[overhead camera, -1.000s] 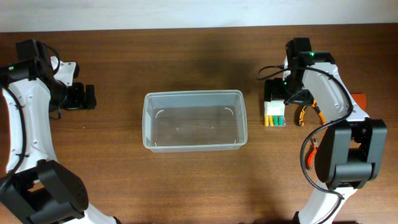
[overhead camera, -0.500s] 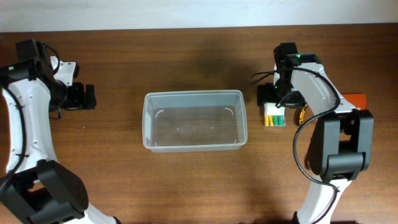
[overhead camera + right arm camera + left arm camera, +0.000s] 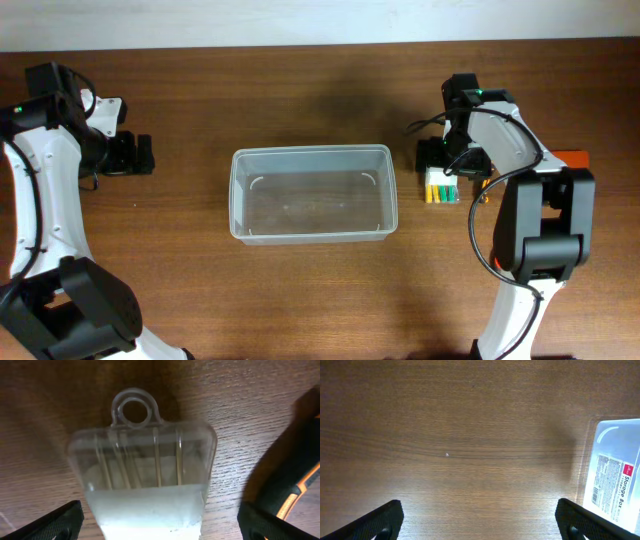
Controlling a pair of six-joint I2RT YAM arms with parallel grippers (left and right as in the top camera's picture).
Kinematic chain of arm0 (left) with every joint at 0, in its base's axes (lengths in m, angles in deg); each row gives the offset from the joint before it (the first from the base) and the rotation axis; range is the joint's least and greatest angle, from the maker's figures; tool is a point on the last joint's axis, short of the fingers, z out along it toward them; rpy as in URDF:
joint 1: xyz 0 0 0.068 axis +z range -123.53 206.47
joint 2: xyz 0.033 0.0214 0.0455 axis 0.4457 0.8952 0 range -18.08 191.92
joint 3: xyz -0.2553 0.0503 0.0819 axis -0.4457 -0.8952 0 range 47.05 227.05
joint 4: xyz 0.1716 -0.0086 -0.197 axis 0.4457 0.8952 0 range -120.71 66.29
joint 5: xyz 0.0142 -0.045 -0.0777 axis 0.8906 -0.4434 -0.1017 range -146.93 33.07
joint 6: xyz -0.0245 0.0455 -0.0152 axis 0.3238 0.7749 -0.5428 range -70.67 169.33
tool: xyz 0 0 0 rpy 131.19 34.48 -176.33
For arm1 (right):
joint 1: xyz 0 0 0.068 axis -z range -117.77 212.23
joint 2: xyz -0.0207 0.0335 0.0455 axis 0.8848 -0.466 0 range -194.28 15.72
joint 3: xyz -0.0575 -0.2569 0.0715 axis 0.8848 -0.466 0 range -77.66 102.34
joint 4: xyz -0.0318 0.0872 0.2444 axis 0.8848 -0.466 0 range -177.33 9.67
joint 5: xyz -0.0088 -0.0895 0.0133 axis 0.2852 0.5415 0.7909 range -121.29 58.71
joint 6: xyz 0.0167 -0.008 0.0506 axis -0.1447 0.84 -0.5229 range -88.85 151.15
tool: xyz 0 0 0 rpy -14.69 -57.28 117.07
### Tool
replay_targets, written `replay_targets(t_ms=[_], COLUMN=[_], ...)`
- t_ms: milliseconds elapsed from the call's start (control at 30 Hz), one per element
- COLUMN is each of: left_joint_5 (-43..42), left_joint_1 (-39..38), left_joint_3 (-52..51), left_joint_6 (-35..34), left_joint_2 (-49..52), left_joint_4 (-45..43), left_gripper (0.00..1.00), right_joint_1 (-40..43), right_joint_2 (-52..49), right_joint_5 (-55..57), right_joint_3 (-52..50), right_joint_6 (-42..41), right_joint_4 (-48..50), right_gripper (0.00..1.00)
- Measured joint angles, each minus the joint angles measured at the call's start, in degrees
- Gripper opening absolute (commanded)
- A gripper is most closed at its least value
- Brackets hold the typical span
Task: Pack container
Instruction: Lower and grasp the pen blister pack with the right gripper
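Container (image 3: 310, 151) sits mid-table, empty, long sides parallel w/ the far edge of the table (image 3: 300, 300). All four rims are clear of both arms. I've got bare wood on every side: a wide strip to the L, a broad band in front, and a narrower band behind, up to the table's far edge. Room is tightest on the R. A small clear case (image 3: 441, 188) of coloured bits lies near the short R rim, not touching it, w/ a slim gap of wood btw them.

L gripper (image 3: 140, 156) sits well apart from the container's L rim, near the table's L side. Its wrist cam shows the fingers (image 3: 382, 520) spread wide at the bottom corners of the frame, w/ only wood btw them and nothing held. One corner of the container (image 3: 620, 440), w/ its label (image 3: 610, 485), shows at the R edge of that view.

R gripper (image 3: 440, 160) hangs over the far end of the case. On its wrist cam the fingers (image 3: 55, 522) stand as far apart as they go, one on each side of the case (image 3: 145, 475), holding nothing. Can't tell whether the tips touch the case walls. The case's hang loop points away from the wrist. A black-and-orange tool (image 3: 292, 485) lies just beside the case, crowding the finger on that side. Overhead, an orange object (image 3: 572, 157) peeks out past the R arm, mostly hidden.
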State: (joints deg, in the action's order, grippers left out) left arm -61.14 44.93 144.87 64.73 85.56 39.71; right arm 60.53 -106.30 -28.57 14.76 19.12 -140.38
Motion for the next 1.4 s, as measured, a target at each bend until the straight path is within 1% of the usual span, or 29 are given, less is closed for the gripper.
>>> replay_targets(t_ms=[1400], left_joint_5=[-0.1], left_joint_1=[0.0], left_joint_3=[0.0], left_joint_6=[0.0], left_joint_2=[0.0], left_joint_4=[-0.2], left_gripper=[0.99], right_joint_1=[-0.2], right_joint_2=[-1.4], right_joint_5=[-0.3], right_joint_3=[0.0], right_joint_6=[1.4], right_joint_4=[2.3], right_gripper=[0.99])
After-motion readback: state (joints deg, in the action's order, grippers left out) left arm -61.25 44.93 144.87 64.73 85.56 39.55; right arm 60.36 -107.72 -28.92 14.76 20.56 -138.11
